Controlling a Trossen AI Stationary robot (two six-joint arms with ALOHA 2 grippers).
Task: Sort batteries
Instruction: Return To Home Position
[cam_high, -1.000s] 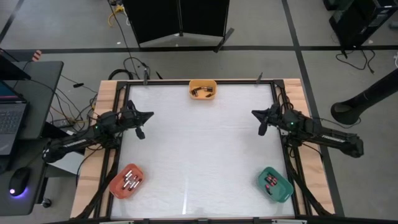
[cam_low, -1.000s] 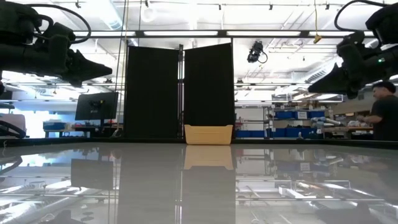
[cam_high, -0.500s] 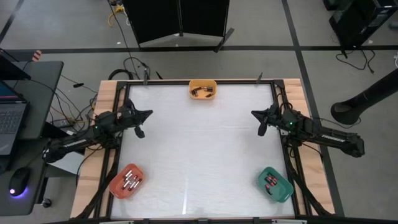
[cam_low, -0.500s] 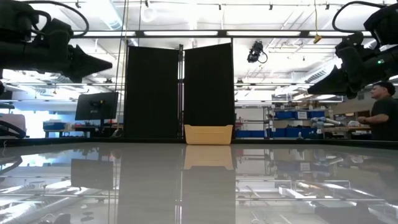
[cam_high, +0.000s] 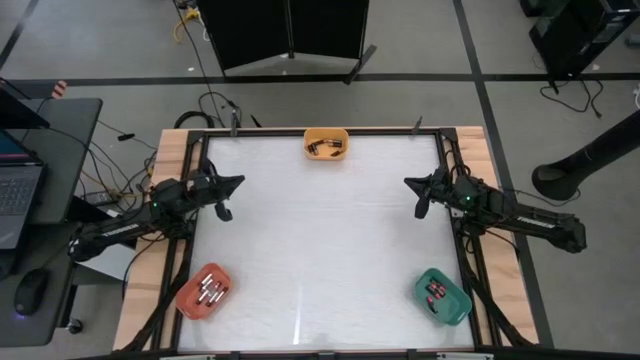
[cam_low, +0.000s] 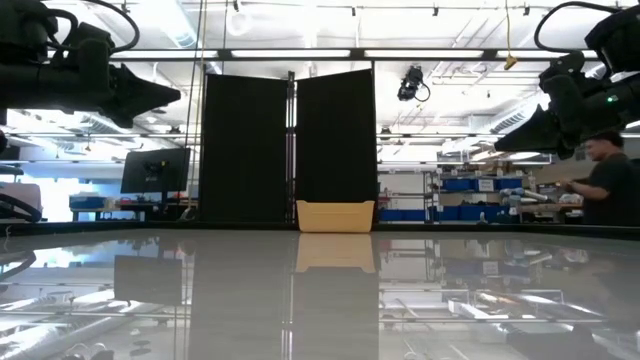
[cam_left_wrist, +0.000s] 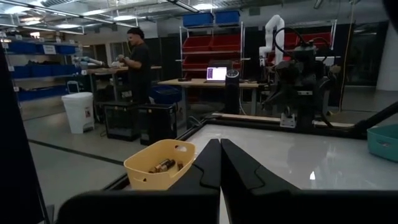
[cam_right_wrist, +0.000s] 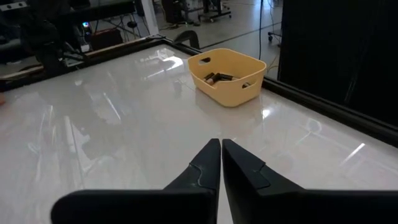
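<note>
From above, batteries (cam_high: 210, 293) are seen in the orange bin (cam_high: 189, 303), the green bin (cam_high: 458, 310) and the yellow bin (cam_high: 326, 131); only the yellow bin is shown in the low view. By the wrist views alone, the left gripper (cam_left_wrist: 219, 142) and the right gripper (cam_right_wrist: 221, 142) are shown pressed together, with nothing held.

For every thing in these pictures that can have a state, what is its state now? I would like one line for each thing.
Left hand, shut, holding nothing, raised on the left side.
Right hand, shut, holding nothing, raised on the right side.
Yellow bin, upright, holds dark batteries.
Orange bin, upright, holds silver batteries.
Green bin, upright, holds red-marked batteries.
</note>
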